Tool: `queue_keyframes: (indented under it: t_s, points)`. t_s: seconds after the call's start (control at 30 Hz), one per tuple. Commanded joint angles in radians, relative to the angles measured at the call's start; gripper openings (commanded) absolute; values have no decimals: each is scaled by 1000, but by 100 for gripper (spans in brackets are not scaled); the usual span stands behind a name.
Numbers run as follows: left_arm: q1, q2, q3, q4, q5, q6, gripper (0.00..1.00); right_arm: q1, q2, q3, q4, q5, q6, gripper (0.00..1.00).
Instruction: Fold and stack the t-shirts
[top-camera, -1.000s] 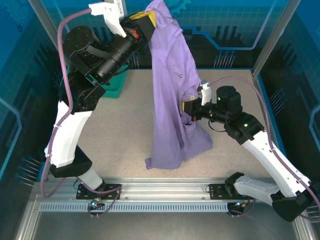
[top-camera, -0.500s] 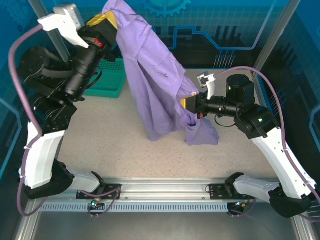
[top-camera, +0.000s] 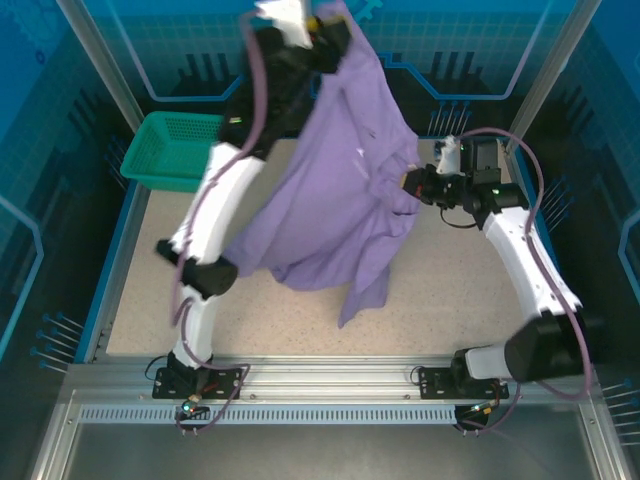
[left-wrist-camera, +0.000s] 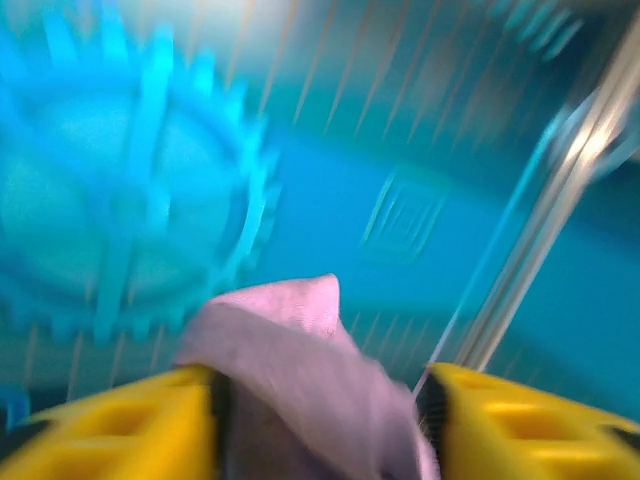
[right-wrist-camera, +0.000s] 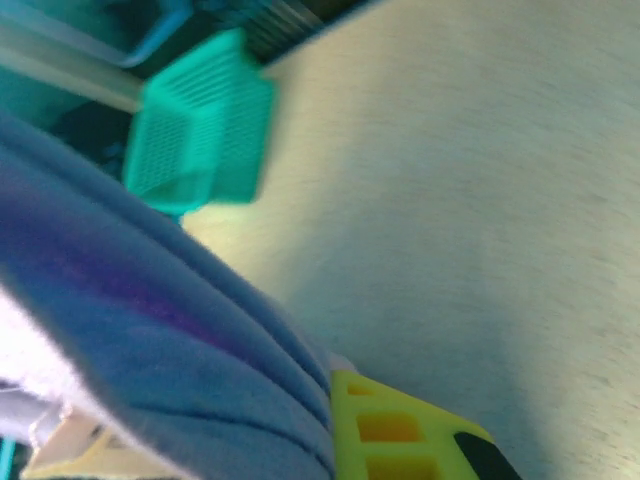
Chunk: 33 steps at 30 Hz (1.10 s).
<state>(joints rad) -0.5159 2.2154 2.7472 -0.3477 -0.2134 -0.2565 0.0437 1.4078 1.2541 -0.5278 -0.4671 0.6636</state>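
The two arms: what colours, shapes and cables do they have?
Both the left arm and the right arm have smooth white shells, black round joints and a thin lavender cable alongside. The left tool and the right tool have blocky yellow fingers with square recesses.

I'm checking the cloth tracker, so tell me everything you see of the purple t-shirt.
The t-shirt is soft lavender fabric with small pale marks mid-cloth. It hangs unfolded and creased, its top bunched high between the left gripper's spread yellow fingers. The right gripper is shut on its right edge. Its lower part fans out over the table, a narrow tail trailing nearest the arms.
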Motion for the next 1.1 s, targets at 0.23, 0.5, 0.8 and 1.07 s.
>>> queue_keyframes:
  t_s: [0.23,0.5,0.8,1.07]
  points:
    - [43,24,-289,-395,-141,-93,99,-246,-99,-241,58,106,201,73]
    - [14,-467,-1228,-105,-13,-315,96,-14,-243,-310,-38,218,66,73]
    - [-56,-777,-1848,41,-39,-483,93,335,-219,-452,-168,324,11,69]
    - [-55,-798,-1980,90,8,-484,83,485,-224,-502,-154,354,78,66]
